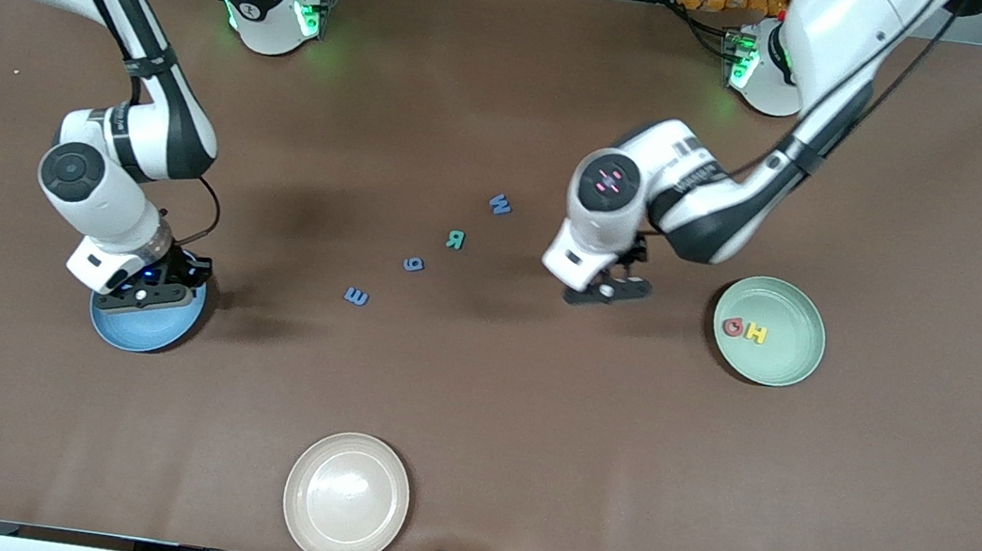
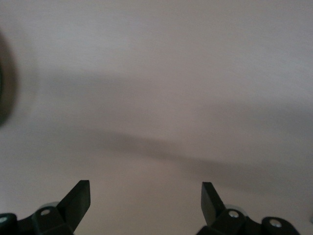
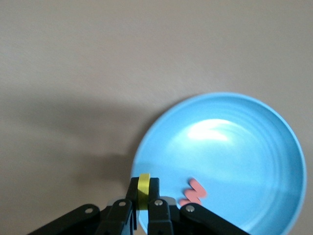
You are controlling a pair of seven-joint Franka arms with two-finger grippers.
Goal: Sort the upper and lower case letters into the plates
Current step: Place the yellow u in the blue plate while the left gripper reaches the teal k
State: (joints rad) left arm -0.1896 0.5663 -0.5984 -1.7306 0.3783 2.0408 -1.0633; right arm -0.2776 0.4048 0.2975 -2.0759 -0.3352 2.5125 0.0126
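My right gripper [image 1: 150,295] hangs over the rim of the blue plate [image 1: 134,331], shut on a yellow letter [image 3: 144,188]. A red letter [image 3: 194,193] lies in that plate [image 3: 230,147]. My left gripper [image 1: 608,293] is open and empty, high over bare table between the loose letters and the mint green plate [image 1: 784,369]. That plate holds a red letter [image 1: 733,327] and a yellow letter [image 1: 757,332]. On the table lie a blue letter [image 1: 500,205], a teal letter [image 1: 455,239], and two more blue letters [image 1: 413,263] [image 1: 356,297].
A cream-beige plate [image 1: 346,497] stands empty near the table's front edge, nearest the front camera. The brown table [image 1: 900,481] runs wide toward the left arm's end.
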